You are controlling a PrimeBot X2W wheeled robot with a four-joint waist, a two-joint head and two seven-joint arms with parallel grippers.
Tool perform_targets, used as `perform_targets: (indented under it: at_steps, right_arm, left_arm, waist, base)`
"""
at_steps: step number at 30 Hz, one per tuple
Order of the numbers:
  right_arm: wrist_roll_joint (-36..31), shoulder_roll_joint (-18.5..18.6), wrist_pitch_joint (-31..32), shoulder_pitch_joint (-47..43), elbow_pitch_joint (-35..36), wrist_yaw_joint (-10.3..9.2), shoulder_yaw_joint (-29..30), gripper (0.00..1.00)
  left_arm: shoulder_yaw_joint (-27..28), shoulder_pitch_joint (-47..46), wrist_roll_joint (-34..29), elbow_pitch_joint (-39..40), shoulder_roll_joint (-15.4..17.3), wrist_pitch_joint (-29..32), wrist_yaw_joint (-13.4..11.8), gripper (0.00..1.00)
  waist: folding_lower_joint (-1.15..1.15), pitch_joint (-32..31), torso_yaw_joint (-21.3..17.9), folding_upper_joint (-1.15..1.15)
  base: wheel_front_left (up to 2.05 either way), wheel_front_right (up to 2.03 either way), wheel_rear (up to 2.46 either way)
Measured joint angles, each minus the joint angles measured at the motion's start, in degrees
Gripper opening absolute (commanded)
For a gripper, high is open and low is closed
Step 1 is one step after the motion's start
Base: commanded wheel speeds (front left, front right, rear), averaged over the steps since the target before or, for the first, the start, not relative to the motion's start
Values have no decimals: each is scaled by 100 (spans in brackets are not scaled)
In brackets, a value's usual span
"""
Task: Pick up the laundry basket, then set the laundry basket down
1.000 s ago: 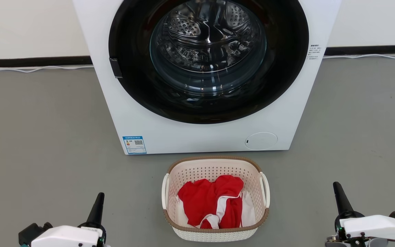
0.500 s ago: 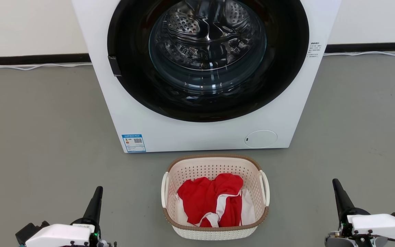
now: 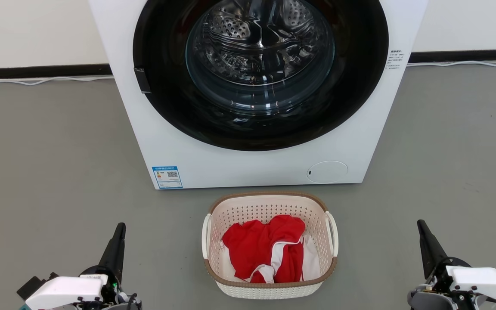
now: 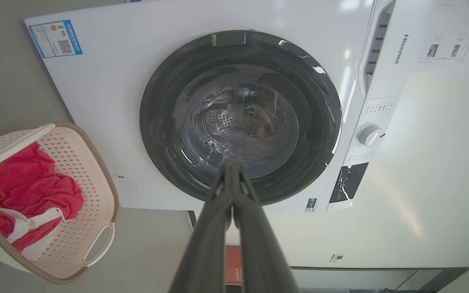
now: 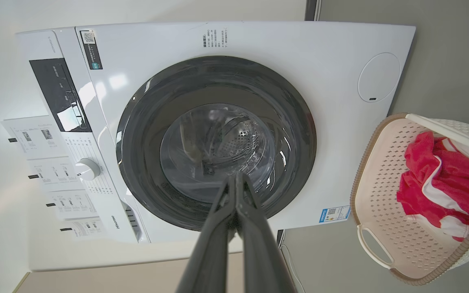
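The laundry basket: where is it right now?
The laundry basket sits on the floor, low and central in the head view, just in front of the washing machine, between the left tool and the right tool.

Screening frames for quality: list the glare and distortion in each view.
Head view: evenly lit and sharp, reflections streak the door glass. Left wrist view: the wide-angle lens bows the edges of the washing machine and stretches the laundry basket at the frame's side. Right wrist view: bright glare patches on the control panel.
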State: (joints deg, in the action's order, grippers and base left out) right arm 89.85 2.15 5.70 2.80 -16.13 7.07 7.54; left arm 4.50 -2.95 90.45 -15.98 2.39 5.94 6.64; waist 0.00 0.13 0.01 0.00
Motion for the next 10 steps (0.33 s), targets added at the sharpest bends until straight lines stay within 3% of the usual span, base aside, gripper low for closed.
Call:
perform_targets:
  at_steps: [10]
  right_arm:
    - [193, 1, 18, 93, 35, 0, 2, 0]
  left_arm:
    - [27, -3, 147, 20, -7, 19, 15, 0]
  waist:
    - [0, 5, -1, 0]
  base:
    - [0, 0, 0]
